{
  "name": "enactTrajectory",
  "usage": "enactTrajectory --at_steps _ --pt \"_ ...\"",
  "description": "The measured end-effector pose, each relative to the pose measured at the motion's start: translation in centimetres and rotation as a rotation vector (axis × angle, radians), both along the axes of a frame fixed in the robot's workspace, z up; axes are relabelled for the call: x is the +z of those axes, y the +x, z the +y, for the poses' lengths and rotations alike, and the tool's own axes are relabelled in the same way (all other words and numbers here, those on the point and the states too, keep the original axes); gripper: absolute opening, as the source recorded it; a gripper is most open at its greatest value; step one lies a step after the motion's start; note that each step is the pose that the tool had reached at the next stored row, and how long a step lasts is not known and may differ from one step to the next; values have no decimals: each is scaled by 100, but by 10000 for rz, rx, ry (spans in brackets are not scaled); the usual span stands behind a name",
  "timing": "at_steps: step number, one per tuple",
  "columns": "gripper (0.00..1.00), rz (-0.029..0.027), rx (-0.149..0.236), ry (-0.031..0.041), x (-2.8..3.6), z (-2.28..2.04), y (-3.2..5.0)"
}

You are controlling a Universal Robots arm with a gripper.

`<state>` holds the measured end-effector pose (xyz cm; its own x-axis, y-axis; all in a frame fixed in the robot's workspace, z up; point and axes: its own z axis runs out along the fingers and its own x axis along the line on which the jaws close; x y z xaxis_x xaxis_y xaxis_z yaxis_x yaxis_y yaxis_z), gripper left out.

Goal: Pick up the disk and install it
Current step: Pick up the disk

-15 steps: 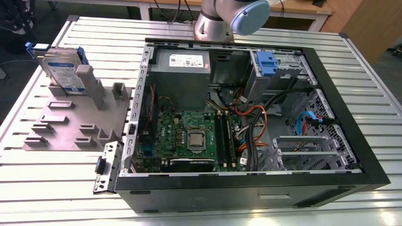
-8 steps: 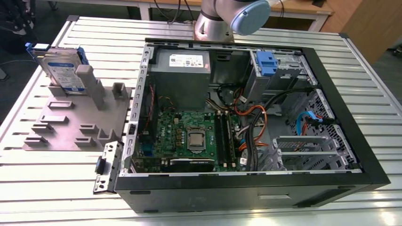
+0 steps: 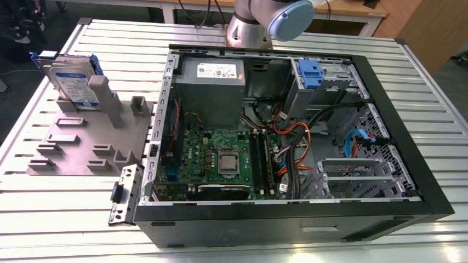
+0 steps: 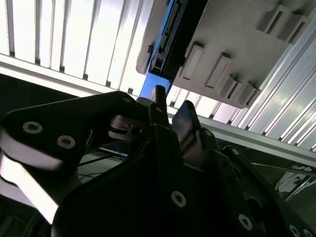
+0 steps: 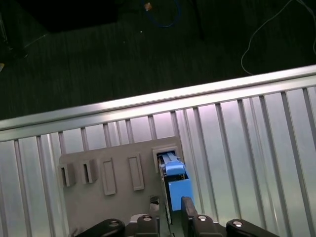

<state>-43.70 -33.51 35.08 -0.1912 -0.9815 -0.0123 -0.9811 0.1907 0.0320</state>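
Hovering gripper (image 4: 172, 103), jaws parted and empty, above the disk (image 3: 69, 74), upright in a grey fixture (image 3: 80, 145) at ten o'clock in the exterior view. An off-centre descent could strike its blue rail (image 5: 177, 185), jamming it.

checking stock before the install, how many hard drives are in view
1. The disk stands on edge in the grey holder, to the exterior view's left of the open computer case. The drive cage inside the case may hide another.
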Motion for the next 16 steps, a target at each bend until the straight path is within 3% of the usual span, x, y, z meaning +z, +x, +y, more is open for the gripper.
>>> enactTrajectory --at_steps 1,3,5,6,12,16 --pt "29 -43 -8 1 -6 4 -4" --pt "41 -128 -11 1 -17 14 -15" --pt "41 -196 -12 6 -32 26 -25" --pt "47 -200 -11 19 -44 33 -24" --pt "47 -200 9 89 -133 56 -33" --pt "47 -198 304 112 -182 57 -46"
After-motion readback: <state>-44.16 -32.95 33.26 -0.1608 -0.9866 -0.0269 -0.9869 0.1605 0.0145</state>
